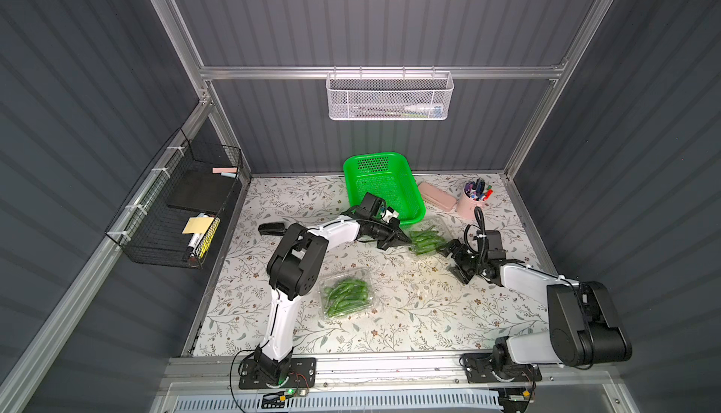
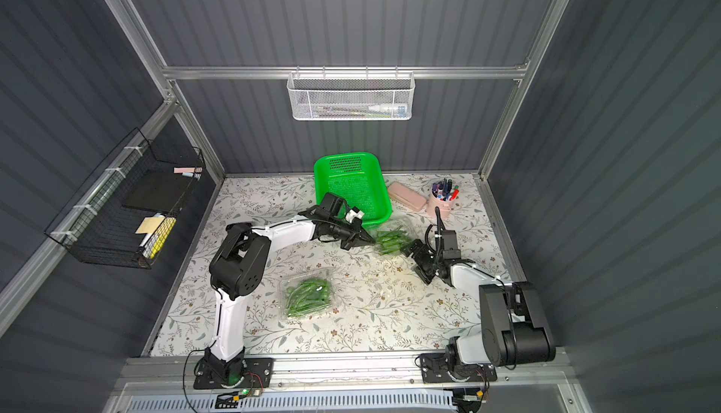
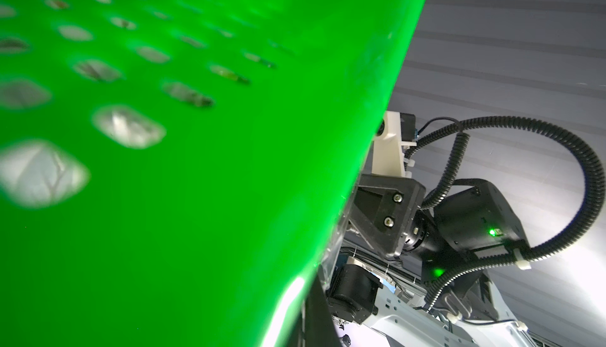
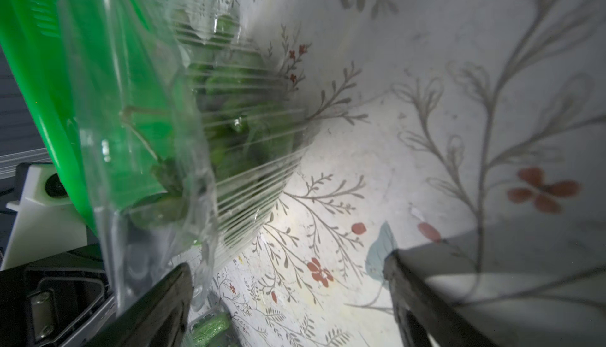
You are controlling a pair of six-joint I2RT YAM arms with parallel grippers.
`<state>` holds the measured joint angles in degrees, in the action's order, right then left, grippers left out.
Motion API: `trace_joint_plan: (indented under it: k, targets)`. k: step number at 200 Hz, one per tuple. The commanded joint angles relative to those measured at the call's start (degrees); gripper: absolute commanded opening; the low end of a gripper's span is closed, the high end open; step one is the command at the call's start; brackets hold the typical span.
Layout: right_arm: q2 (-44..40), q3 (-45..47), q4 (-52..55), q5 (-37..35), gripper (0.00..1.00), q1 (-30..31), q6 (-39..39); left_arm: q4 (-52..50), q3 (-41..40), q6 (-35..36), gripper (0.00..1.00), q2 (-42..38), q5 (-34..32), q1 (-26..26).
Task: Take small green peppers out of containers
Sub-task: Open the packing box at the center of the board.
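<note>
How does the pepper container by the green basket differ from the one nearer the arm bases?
The far container looks tilted beside the basket, its edge pinched by the left gripper; the near container lies flat, untouched. The right gripper, open, faces the far one, not the near. Both are clear and hold green peppers.

A table [image 1: 429,313] with a pale leaf-and-flower covering is being used as the one bearing surface. Along its far edge a bright green perforated basket [image 1: 380,184], a pink case [image 1: 437,195] and a pink cup [image 1: 472,206] of pens [image 1: 478,190] are being carried, with the case between the other two. A small black object [image 1: 271,229] is being borne on the left arm's side. A clear container [image 1: 346,294] of small green peppers [image 1: 345,297] is being supported nearer the front. A second container [image 1: 429,235] is being seen just beside the basket, and it is being held tilted by the left gripper.
</note>
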<state>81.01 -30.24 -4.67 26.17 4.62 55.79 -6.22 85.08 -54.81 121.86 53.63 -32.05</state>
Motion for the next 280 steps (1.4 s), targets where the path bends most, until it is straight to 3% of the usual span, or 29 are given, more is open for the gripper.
trace_joint_plan:
  k: [1, 89, 121, 166, 208, 280]
  targets:
    - [1.23, 1.12, -3.25, -0.62, 0.94, -0.23, 3.9, -0.23, -1.07, -1.94, 0.0, -2.02, 0.23, -0.55]
    - [4.33, 2.54, -10.51, -4.27, 0.9, -0.14, 14.61, 5.3, -2.11, -6.84, 0.0, -2.66, 1.88, -1.35]
    - [3.11, 2.64, -11.03, -7.17, 0.79, -0.1, 16.38, 5.59, -4.39, -6.89, 0.0, -3.11, 1.82, -1.35]
    - [5.73, 2.81, -15.14, -6.59, 0.47, -0.1, 18.67, 5.95, -5.01, -6.87, 0.0, -3.63, 1.66, -1.43]
    - [7.45, 2.29, -15.34, -5.59, 0.3, -0.05, 19.01, 7.35, -5.21, -8.08, 0.0, -4.17, 2.01, -1.35]
    - [2.23, -0.15, 0.54, -10.53, 0.24, -0.05, 10.93, 20.78, -6.49, -18.42, 0.0, -3.11, 2.36, -0.4]
